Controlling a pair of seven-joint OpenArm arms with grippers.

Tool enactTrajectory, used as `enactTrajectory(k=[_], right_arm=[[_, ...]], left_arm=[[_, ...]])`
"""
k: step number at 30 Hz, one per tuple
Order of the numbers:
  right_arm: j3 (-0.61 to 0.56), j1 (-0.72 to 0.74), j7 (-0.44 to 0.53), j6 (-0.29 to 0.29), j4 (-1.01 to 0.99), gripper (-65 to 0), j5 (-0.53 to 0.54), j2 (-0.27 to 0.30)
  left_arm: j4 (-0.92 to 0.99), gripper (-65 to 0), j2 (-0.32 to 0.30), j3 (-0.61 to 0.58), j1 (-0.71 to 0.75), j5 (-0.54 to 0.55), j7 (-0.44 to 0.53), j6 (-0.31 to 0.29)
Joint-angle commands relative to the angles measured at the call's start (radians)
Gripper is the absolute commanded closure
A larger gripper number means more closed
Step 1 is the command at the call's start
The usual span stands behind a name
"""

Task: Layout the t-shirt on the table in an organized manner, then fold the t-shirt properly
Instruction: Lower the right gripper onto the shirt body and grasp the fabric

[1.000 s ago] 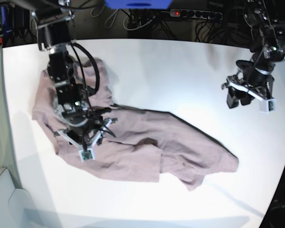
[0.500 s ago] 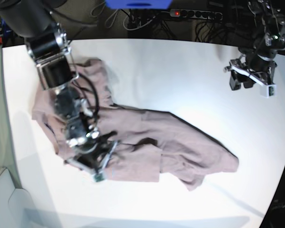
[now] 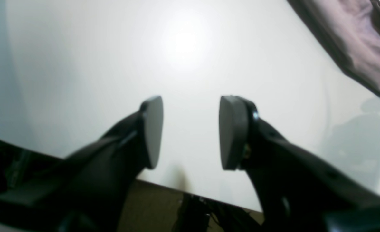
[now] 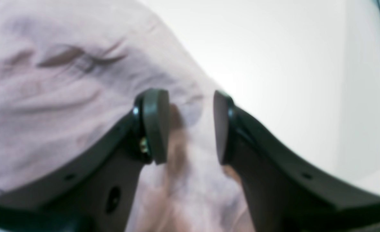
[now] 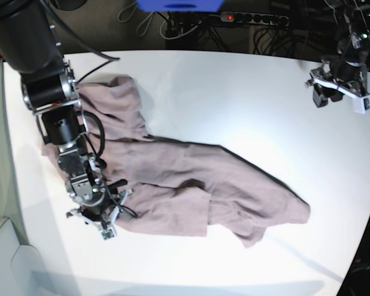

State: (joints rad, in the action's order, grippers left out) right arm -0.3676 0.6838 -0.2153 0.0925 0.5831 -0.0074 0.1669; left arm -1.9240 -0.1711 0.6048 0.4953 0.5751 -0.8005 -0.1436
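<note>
The mauve-pink t-shirt [image 5: 191,179] lies crumpled across the white table [image 5: 234,92], running from the back left to the front right. My right gripper [image 5: 96,217] is low over the shirt's front-left edge. In the right wrist view its fingers [image 4: 156,125] stand apart, open, with wrinkled t-shirt [image 4: 64,80] beneath them and nothing pinched; bare table [image 4: 289,64] lies beyond. My left gripper [image 5: 337,91] hangs high at the far right, well away from the cloth. In its own view the left gripper [image 3: 190,132] is open over bare table [image 3: 112,64], with a t-shirt [image 3: 360,42] edge in the upper right corner.
A power strip [image 5: 253,18] with a red light and loose cables run behind the table's back edge. A blue object [image 5: 179,5] sits at the top centre. The table's back edge [image 3: 164,185] shows under the left gripper, with dark floor below it.
My right arm slid forward along the shirt's left side, ending at its front-left edge. My left gripper drew back at the far right. The shirt barely shifted.
</note>
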Motion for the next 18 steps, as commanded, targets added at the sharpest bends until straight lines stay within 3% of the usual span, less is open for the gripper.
enactTrajectory(k=[1,7,18], right_arm=[[0.003,0.044,0.034,-0.001,0.018,-24.0,0.001,0.007],[0.003,0.058,0.047,-0.001,0.016,-27.0,-0.001,0.010],[0.003,0.104,0.230,-0.007,-0.223,-27.1,-0.001,0.021]], left_arm=[[-0.019,-27.6,-0.009,0.004,-0.002,0.010,0.019,-0.004],[-0.018,-27.6,-0.009,0.004,-0.024,0.010,0.019,-0.004],[-0.016,-27.6,-0.018,0.004,-0.030,0.010,0.019,-0.004]])
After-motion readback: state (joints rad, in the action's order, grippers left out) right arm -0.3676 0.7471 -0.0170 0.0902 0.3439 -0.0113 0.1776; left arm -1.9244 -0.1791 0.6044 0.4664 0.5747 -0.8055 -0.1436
